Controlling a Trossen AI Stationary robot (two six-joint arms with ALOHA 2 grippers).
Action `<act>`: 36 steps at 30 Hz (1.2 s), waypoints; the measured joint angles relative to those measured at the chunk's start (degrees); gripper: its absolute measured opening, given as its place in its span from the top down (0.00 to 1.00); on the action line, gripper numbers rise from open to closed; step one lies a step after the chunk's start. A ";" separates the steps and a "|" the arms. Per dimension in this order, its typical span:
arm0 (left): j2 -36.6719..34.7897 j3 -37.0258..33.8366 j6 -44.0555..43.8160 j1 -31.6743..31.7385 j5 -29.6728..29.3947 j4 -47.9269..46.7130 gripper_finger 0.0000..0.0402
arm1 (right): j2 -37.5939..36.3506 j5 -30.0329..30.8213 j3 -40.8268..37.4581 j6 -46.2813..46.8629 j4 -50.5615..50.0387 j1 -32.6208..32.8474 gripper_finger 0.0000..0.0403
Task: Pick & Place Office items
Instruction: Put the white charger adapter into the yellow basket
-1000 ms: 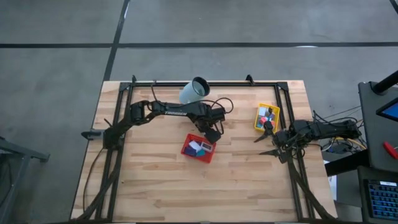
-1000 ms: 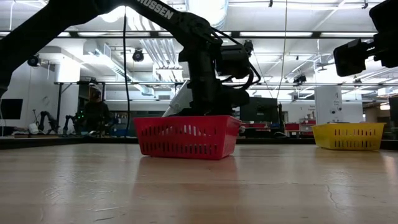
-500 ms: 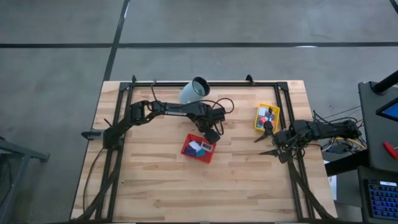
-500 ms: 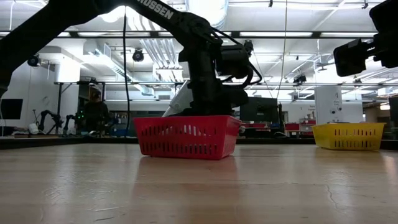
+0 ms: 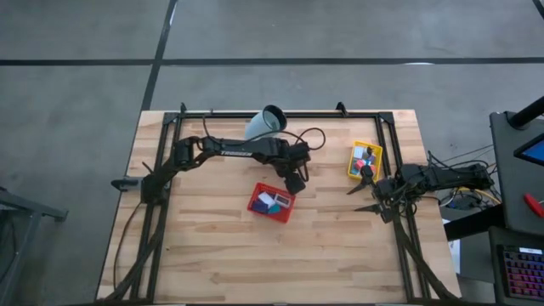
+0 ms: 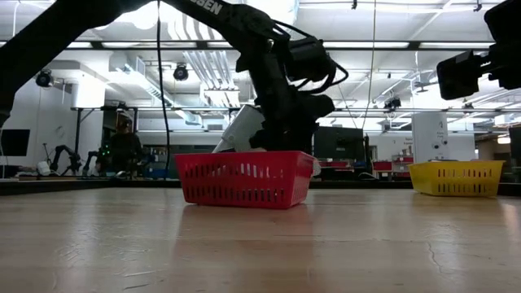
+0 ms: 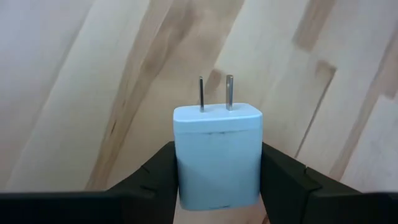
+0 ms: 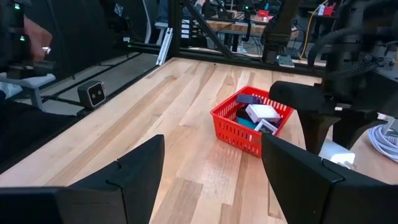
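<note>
My left gripper hangs just past the far right corner of the red mesh tray, shut on a white plug adapter with two metal prongs. The right wrist view shows that adapter below the left arm's fingers, beside the red tray. White and dark office items lie in the red tray. A yellow mesh tray at the right holds more small items. Near the table's right edge my right gripper stands open with nothing between its fingers. My left gripper pinches the adapter's two narrow sides between its two fingers. The fingers point steeply down from above. The adapter's pronged end faces down, away from the wrist, and the adapter looks lifted clear of the wooden table.
A large pale cup lies on its side near the far edge, behind the left arm. Black frame rails run along the table's left, far and right sides. Bare wood spreads across the near half. A person sits in the room beyond.
My left gripper has risen a little and shifted slightly toward the table's right edge, rolling about its own axis, with the adapter still between its fingers. The red tray has stayed where it was.
</note>
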 joint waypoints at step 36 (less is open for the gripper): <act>-4.05 -15.09 20.07 -3.40 -1.18 53.20 0.57 | -0.02 7.21 0.02 -3.95 3.92 -0.02 0.34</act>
